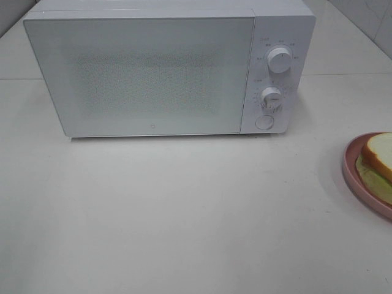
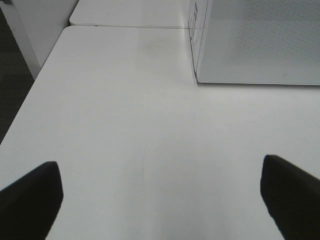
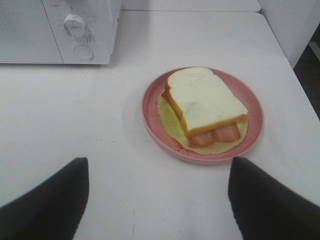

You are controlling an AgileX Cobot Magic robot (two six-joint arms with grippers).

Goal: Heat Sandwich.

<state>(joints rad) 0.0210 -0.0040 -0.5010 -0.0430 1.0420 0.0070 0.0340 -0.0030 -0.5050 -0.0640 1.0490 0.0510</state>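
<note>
The sandwich [image 3: 205, 100], white bread with a brown crust over pale green filling and pinkish slices, lies on a round pink plate [image 3: 150, 107]. In the high view the sandwich [image 1: 380, 156] and plate [image 1: 350, 165] sit at the right edge, partly cut off. A white microwave [image 1: 159, 67] stands at the back with its door shut. My right gripper [image 3: 159, 200] hovers open just in front of the plate, nothing between its fingers. My left gripper [image 2: 160, 200] is open over bare table, left of the microwave [image 2: 260, 40]. Neither gripper shows in the high view.
The microwave has two knobs [image 1: 280, 59] and a round button [image 1: 264, 122] on its right panel. The white table [image 1: 184, 214] spreads in front of it. The table's left edge [image 2: 30, 95] drops to a dark floor.
</note>
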